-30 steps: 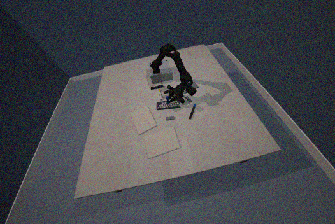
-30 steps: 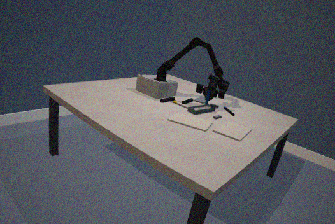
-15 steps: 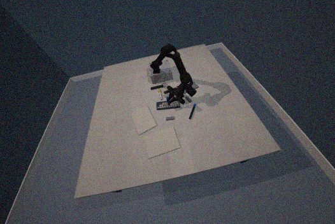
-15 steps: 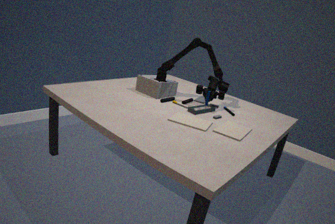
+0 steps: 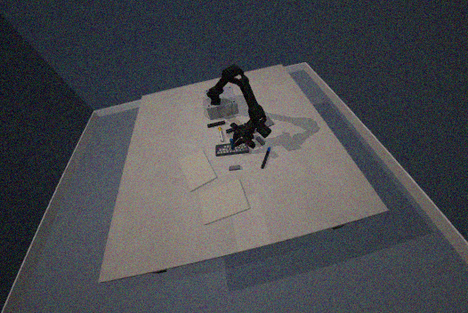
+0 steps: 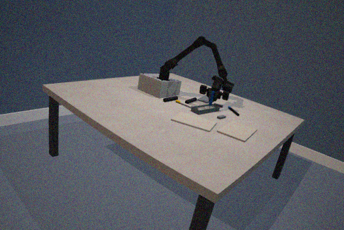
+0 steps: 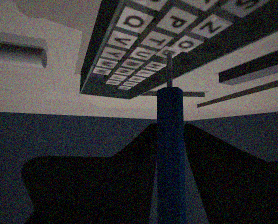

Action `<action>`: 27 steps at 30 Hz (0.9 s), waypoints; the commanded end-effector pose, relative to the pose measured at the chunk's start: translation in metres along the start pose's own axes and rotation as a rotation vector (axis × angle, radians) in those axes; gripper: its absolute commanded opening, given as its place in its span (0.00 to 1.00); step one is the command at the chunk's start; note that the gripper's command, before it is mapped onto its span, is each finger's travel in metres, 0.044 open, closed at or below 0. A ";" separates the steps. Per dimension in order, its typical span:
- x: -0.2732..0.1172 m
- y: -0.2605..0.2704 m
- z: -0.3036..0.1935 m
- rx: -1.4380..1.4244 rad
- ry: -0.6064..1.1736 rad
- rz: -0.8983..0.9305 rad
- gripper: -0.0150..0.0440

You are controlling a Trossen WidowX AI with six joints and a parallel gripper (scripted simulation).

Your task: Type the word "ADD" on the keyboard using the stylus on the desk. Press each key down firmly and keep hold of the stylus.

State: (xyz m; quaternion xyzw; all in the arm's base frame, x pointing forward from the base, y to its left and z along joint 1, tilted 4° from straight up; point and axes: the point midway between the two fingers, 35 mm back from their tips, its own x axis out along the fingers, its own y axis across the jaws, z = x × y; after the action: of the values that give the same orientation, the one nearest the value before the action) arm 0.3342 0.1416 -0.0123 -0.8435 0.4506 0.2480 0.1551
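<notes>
The black claw (image 6: pixel 214 91) was closed narrowly on the dark blue cylindrical stylus (image 7: pixel 170 150), which stood upright with its thin grey tip over the key field of the small dark keyboard with pale lettered keys (image 6: pixel 205 108) on the pale wooden table (image 6: pixel 131 124). The pick-up therefore appeared done and the typing stage reached, though which letters of "ADD" had been pressed could not be determined. The wrist view showed the tip near the keys, contact unconfirmed.

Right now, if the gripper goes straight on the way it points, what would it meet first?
Probably the dark keyboard with white keys: the blue stylus held in the gripper points at it, the thin tip just short of the keys. Which key is unclear.
</notes>
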 end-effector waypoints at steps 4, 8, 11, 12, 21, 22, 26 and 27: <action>0.000 0.000 0.000 0.007 0.002 -0.002 0.39; -0.003 0.000 -0.005 0.007 0.002 -0.002 0.39; -0.008 0.000 -0.015 0.007 0.002 -0.002 0.39; -0.011 0.000 -0.020 0.007 0.002 -0.002 0.39; -0.017 0.001 -0.030 0.016 -0.002 -0.005 0.39; -0.017 0.001 -0.030 0.016 -0.002 -0.005 0.39; -0.017 0.001 -0.030 0.016 -0.002 -0.005 0.39; -0.017 0.001 -0.030 0.016 -0.002 -0.005 0.39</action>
State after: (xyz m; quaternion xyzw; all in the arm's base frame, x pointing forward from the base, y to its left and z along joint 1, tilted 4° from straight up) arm 0.3334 0.1383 0.0219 -0.8428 0.4507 0.2452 0.1624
